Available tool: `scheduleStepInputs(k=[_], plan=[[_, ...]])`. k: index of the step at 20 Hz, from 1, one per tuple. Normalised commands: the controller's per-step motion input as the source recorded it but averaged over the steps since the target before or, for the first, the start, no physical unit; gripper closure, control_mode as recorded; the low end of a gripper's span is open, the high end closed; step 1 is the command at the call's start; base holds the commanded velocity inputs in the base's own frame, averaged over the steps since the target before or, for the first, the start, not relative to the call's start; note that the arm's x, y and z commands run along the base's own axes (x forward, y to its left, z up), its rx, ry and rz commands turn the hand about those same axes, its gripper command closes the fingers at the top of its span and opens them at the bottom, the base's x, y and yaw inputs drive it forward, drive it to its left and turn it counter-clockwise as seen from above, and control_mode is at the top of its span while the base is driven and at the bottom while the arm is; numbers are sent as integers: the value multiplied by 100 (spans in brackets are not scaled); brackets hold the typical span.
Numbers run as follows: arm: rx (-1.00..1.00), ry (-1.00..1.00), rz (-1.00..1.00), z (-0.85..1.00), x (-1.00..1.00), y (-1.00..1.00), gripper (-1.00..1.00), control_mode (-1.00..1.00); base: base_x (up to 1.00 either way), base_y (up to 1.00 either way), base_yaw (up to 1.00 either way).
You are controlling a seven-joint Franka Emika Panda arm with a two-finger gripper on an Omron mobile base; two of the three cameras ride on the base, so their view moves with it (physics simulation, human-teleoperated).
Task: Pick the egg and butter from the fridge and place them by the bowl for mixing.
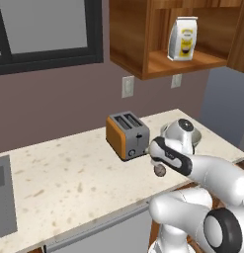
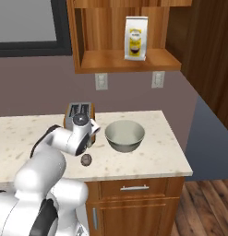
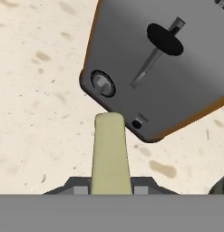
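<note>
We count one egg [image 2: 87, 159] on the desk [image 2: 147, 159], lying in front of the toaster [image 1: 127, 135] and to the left of the bowl [image 2: 125, 135] in the right base view, apart from both. There is one bowl and one toaster, and they stand near each other on the desk. We see one butter [image 3: 110, 154] stick in the hand view, and the gripper [image 3: 111, 186] grasps it between its two tips. The butter's free end points at the grey end of the toaster, just beside it. On the shelf [image 2: 129, 61] above stands one white and yellow bag [image 2: 135, 38]. On the wall we count two outlets [image 2: 101, 81].
</note>
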Motion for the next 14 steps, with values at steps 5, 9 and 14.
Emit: scheduleStepInputs(k=[5, 9, 14], plan=[[0, 2, 5, -21, 10, 0, 100, -100, 0, 0, 0], [0, 1, 4, -17, 10, 0, -100, -100, 0, 0, 0], [0, 0, 2, -1, 25, 0, -100, -100, 0, 0, 0]])
